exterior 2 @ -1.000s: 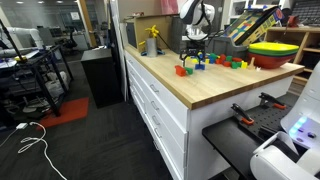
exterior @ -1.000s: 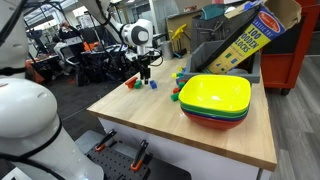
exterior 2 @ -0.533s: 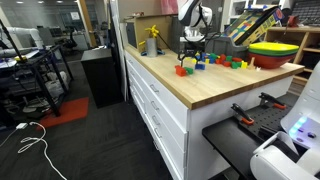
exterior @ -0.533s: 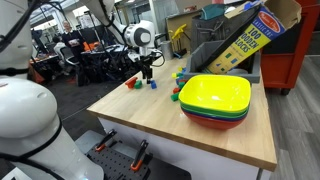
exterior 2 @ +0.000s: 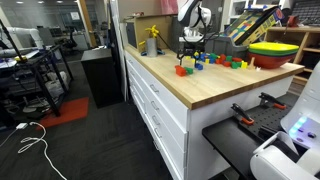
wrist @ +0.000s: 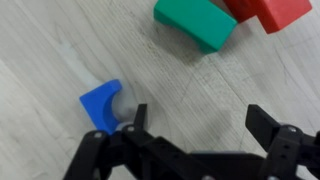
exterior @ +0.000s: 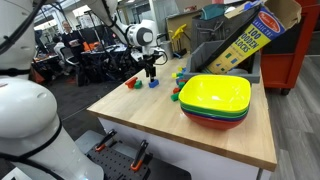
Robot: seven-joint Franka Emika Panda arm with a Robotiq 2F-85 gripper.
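Since a second ago, the gripper (wrist: 195, 122) has edged slightly sideways above the wooden table (exterior: 140, 115). Its jaws stand wide open, holding nothing. In the wrist view, a blue block (wrist: 101, 105) lies at nine o'clock, just outside one fingertip. A green block (wrist: 195, 22) lies at twelve and a red block (wrist: 268, 9) at one.

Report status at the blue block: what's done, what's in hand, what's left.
Done: the gripper is low over the wooden tabletop, jaws open. In hand: nothing is held; the blue block lies just outside one finger, not between the jaws. Left: the blue block is not yet gripped, and the green block and red block lie apart from the gripper.
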